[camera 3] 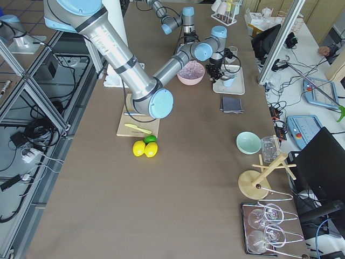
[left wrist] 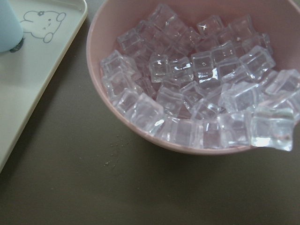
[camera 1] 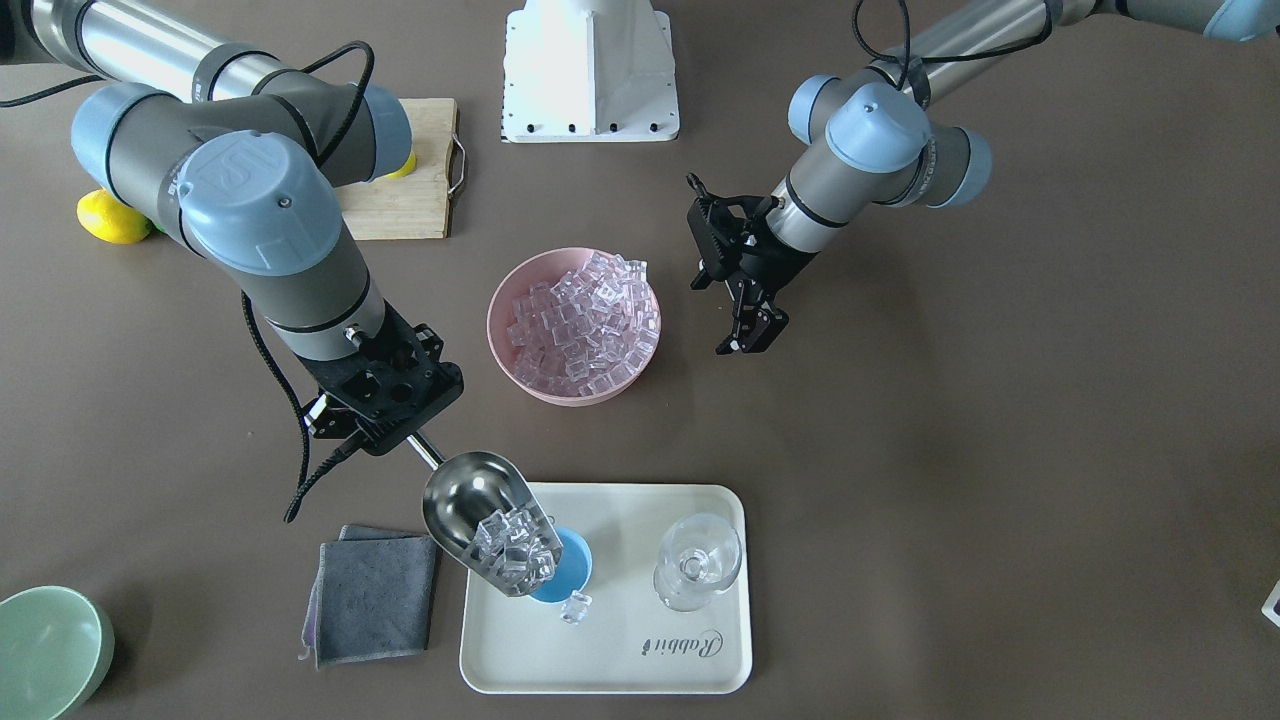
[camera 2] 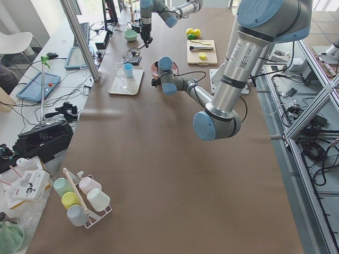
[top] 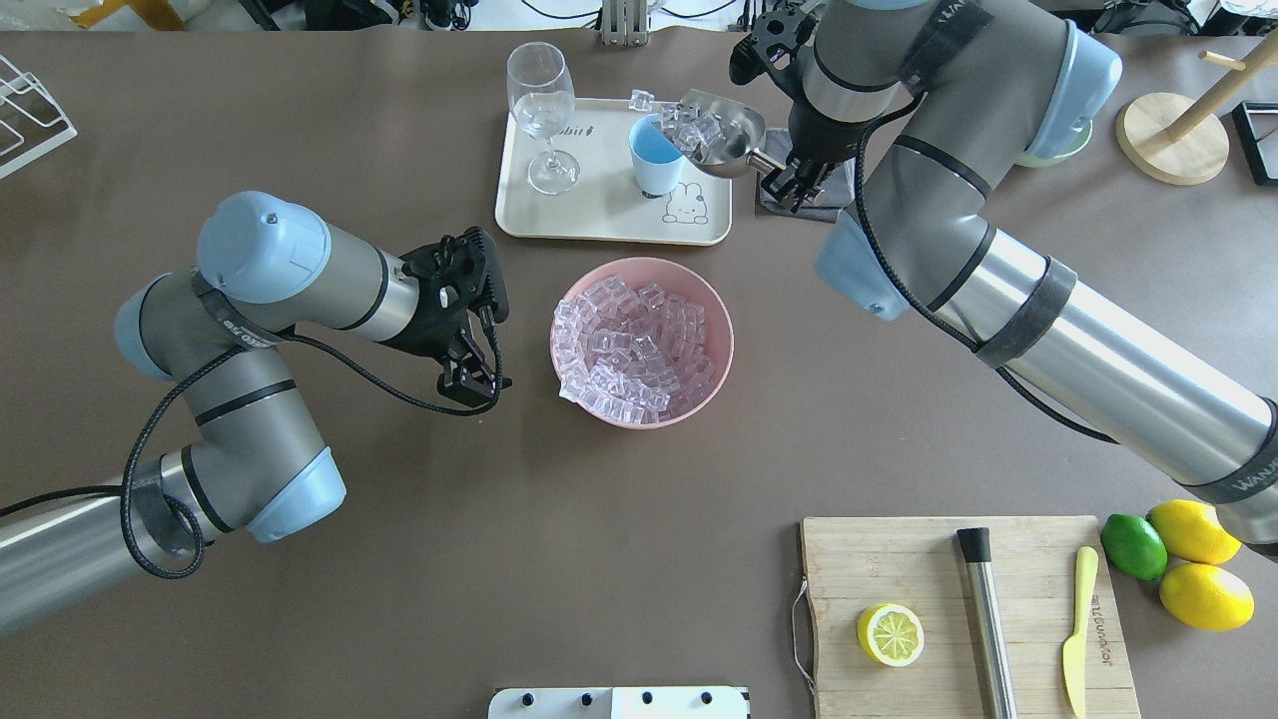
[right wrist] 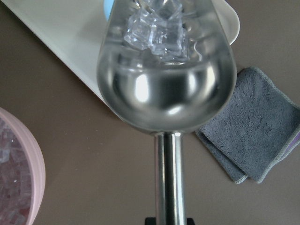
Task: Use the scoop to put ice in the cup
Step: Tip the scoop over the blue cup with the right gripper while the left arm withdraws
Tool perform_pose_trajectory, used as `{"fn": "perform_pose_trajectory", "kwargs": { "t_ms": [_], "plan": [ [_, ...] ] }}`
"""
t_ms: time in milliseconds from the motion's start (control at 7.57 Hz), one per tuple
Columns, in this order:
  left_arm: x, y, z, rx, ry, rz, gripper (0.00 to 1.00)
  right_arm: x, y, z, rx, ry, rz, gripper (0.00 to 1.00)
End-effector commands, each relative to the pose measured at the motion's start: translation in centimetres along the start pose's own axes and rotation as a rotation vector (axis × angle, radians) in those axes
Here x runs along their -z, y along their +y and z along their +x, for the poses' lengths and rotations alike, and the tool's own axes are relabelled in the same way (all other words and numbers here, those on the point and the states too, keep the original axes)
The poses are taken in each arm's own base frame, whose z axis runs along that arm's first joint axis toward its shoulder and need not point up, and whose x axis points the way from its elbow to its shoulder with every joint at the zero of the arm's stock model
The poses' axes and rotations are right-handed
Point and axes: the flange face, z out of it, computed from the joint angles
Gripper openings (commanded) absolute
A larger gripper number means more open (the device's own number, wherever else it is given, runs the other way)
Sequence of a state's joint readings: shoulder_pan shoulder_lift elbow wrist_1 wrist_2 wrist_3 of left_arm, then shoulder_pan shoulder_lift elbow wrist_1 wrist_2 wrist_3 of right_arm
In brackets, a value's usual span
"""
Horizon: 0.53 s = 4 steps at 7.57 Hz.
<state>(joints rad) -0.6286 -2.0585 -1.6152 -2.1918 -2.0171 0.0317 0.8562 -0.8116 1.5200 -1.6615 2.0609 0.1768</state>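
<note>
Steel gleams on the one scoop [camera 1: 478, 505], a deep rounded trough on a thin rod handle, tilted mouth-down over the one small light-blue cup [camera 1: 572, 572] on the cream tray [camera 1: 640, 650]. We see glassy ice [camera 1: 515, 555] cubes bunched at its lip, too many to count. One stray cube [camera 1: 576, 607] is falling above the tray just beside the cup, and a heap fills the one pink bowl [camera 1: 500, 310]. Our right gripper [camera 1: 408, 437] is clamped on the handle's end. Our left gripper [camera 1: 748, 335] hangs beside the bowl, holding nothing; its jaws stand wide open.
</note>
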Motion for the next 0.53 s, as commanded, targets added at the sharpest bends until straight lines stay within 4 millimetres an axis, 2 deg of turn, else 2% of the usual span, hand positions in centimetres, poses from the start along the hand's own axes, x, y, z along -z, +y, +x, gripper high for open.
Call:
{"fn": "perform_pose_trajectory", "kwargs": {
  "t_ms": [0,132,264,396],
  "plan": [
    [5.3,-1.8,0.1,0.115,-0.029,-0.070,0.99,-0.1,-2.2,-0.8,0.047,-0.016,-0.137,0.00],
    [7.1,-2.3,-0.2,0.175,-0.047,-0.060,0.99,-0.1,-2.3,-0.9,0.041,-0.021,-0.150,0.00],
    [9.6,-2.4,-1.5,0.276,-0.071,-0.061,0.99,0.8,-2.7,-1.4,0.051,-0.026,-0.178,0.00],
    [11.8,0.9,-4.4,0.414,-0.058,-0.096,0.99,1.3,-2.8,-0.9,0.074,-0.022,-0.201,0.00]
  ]
}}
